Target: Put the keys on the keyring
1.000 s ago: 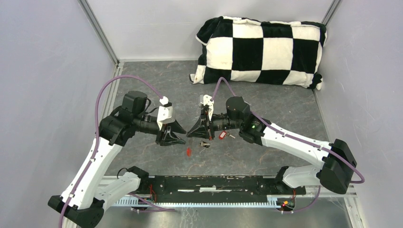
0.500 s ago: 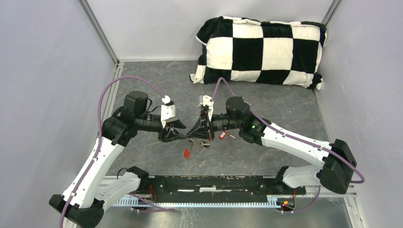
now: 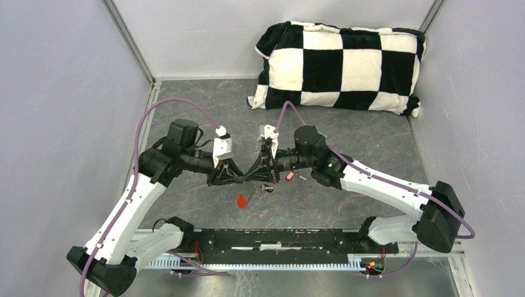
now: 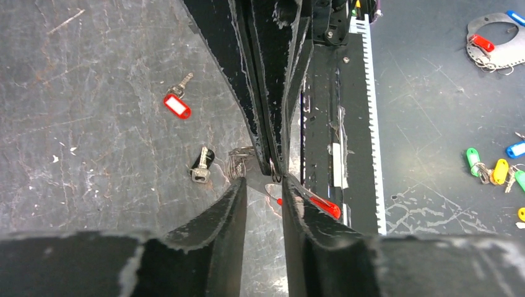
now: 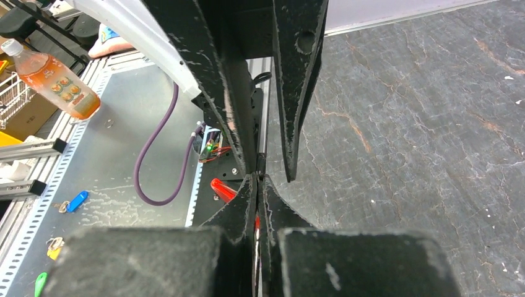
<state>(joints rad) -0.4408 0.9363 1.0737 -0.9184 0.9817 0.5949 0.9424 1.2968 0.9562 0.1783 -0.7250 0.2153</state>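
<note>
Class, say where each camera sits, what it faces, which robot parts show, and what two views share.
Top external: overhead behind the bases, facing the table; both arms show.
Left wrist: behind the left gripper, facing the right gripper and keys.
Right wrist: behind the right gripper, facing the left gripper.
Shared by all: the keyring.

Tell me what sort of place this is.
Probably a robotics lab work cell: grey panel walls enclose the table, the left arm and right arm are bolted to a rail, and spare coloured key fobs lie beyond it.
</note>
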